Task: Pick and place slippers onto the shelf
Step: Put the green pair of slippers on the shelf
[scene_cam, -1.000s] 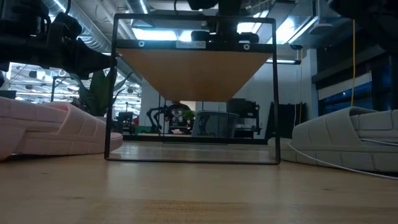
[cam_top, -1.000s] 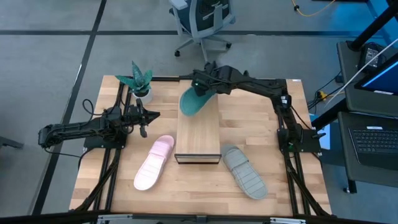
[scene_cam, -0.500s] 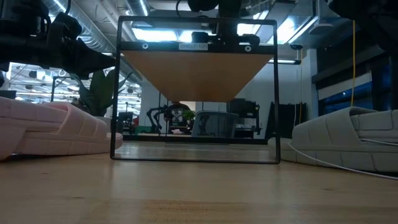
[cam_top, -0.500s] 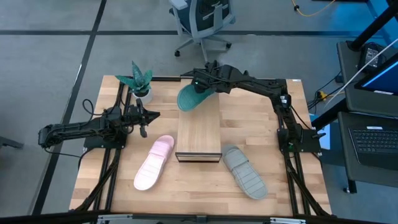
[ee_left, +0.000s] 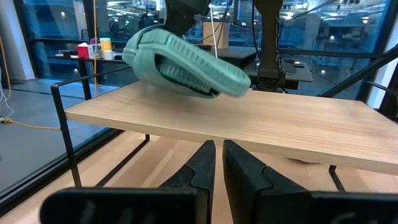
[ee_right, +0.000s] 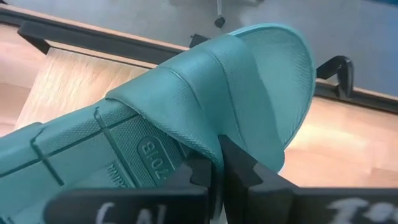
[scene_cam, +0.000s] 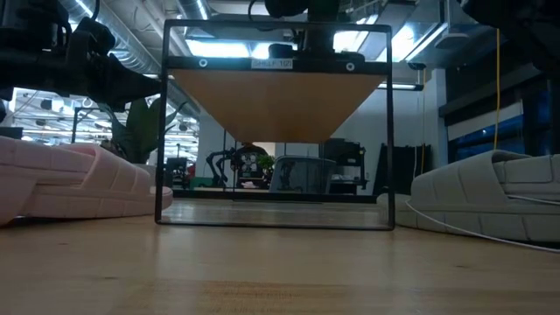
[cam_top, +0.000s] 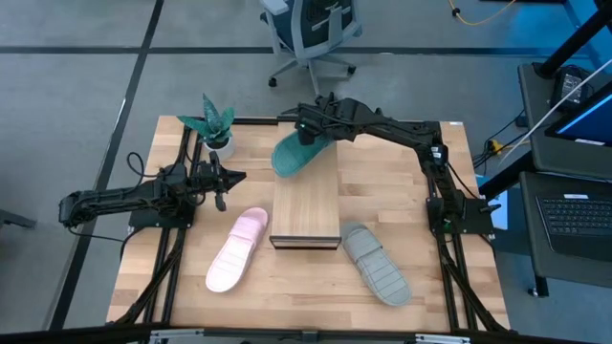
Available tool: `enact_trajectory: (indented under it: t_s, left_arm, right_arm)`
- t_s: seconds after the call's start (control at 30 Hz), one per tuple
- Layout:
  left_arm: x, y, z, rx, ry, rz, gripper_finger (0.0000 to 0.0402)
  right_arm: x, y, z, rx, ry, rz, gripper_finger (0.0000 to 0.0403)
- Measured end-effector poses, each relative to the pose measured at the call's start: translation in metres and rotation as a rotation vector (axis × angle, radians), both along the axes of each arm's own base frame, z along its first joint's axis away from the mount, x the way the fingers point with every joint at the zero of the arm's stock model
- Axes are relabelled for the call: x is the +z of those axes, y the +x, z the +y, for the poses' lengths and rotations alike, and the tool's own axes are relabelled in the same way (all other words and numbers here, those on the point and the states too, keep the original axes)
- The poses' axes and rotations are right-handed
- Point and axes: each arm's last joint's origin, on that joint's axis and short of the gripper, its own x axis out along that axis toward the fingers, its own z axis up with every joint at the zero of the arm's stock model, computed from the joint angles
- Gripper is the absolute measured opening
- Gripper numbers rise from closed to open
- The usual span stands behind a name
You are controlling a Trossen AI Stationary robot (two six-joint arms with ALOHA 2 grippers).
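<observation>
My right gripper [cam_top: 308,134] is shut on the teal green slipper [cam_top: 290,153], which hangs tilted over the far left corner of the shelf [cam_top: 306,205]. In the left wrist view the teal slipper [ee_left: 186,59] sits just above the shelf top [ee_left: 261,124]; whether they touch, I cannot tell. The pale pink slipper [cam_top: 237,250] lies sole-down on the table left of the shelf, and the light grey slipper [cam_top: 377,264] lies to its right. My left gripper [cam_top: 222,178] waits shut at the table's left. My right gripper pinches the edge of the teal slipper's strap [ee_right: 208,146] between its two fingers [ee_right: 242,174], one on the footbed side and one on the strap's outer side. It reaches in from the table's far right. The slipper is tilted, its other end low toward the shelf.
A small potted plant [cam_top: 215,124] stands at the far left corner of the table, close to the left gripper. The shelf's dark frame [scene_cam: 276,61] stands between the pink slipper [scene_cam: 70,179] and the grey slipper [scene_cam: 490,197]. An office chair [cam_top: 311,29] is beyond the far edge.
My right gripper has turned the teal slipper a little, still over the shelf's far corner. It has stayed shut on the strap.
</observation>
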Motion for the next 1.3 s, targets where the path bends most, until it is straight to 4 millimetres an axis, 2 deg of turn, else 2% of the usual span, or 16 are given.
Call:
enact_trajectory:
  t_s: [0.43,0.73,0.93,1.3]
  left_arm:
    - [0.0,0.0,0.0,0.0,-0.001,0.0,0.0025]
    - [0.0,0.0,0.0,0.0,-0.001,0.001,0.0025]
    - [0.0,0.0,0.0,0.0,-0.005,-0.001,0.0025]
    - [0.0,0.0,0.0,0.0,-0.008,-0.002,0.0025]
  right_arm:
    - [0.001,0.004,0.013,0.011,0.006,-0.016,0.0012]
    - [0.027,-0.001,0.027,0.035,0.018,-0.106,0.0012]
    - [0.026,-0.006,0.036,0.015,0.027,-0.056,0.0012]
    - [0.026,-0.007,0.034,-0.011,0.027,-0.06,0.0012]
